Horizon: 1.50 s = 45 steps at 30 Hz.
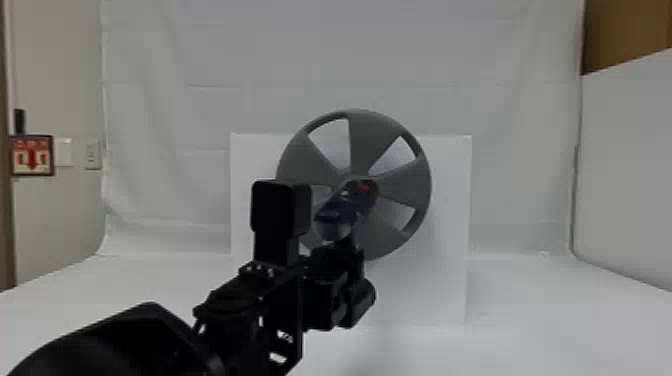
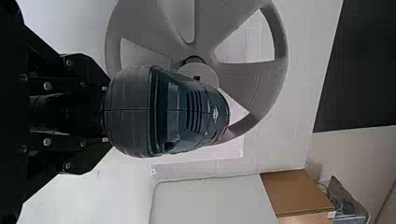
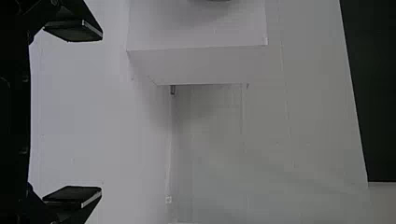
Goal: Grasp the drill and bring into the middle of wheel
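Drill (image 2: 168,112) raised in front of the wheel (image 1: 370,140), overlapping the hub (image 2: 208,73) in the head view; contact between them not discernible. Left pincer (image 2: 106,113) closed on the drill, apparently round the handle; right pincer (image 3: 101,113) empty, with fingers (image 3: 74,31) spread well apart. Likely to handle as stiff and rather heavy, top-heavy above the grip, with a tendency to tilt; best taken squarely by the handle. Counted: one drill, one wheel, one white panel (image 1: 450,200) behind, two pincers, at least three spoke openings (image 1: 332,142).
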Motion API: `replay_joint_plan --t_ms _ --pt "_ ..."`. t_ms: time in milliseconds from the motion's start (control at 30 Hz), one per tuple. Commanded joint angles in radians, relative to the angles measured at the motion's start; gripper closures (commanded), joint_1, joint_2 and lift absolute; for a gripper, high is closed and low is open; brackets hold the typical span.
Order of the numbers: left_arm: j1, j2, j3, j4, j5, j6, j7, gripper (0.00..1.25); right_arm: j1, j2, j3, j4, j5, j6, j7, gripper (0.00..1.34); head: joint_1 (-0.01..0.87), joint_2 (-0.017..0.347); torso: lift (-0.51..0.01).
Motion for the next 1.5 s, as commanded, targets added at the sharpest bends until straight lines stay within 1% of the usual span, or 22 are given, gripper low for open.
replay_joint_plan --t_ms 0,367,733,1467 --pt "-0.007 -0.003 -0.006 0.023 -0.006 -0.009 0.000 1.19 0.001 0.000 0.002 0.000 0.000 0.000 -0.001 0.13 0.054 0.031 -0.403" --pt "-0.015 -0.009 -0.002 0.058 -0.033 -0.021 0.001 1.19 0.005 0.000 0.005 0.000 -0.002 0.000 -0.001 0.13 0.054 0.031 -0.403" --pt "-0.029 -0.009 0.003 0.088 -0.048 -0.024 0.001 1.19 0.008 0.000 0.010 0.000 -0.002 0.002 -0.001 0.13 0.054 0.031 -0.403" --pt "-0.033 -0.009 -0.002 0.095 -0.052 -0.027 0.001 1.19 0.001 0.000 0.021 0.000 0.009 0.005 -0.001 0.13 0.054 0.031 -0.403"
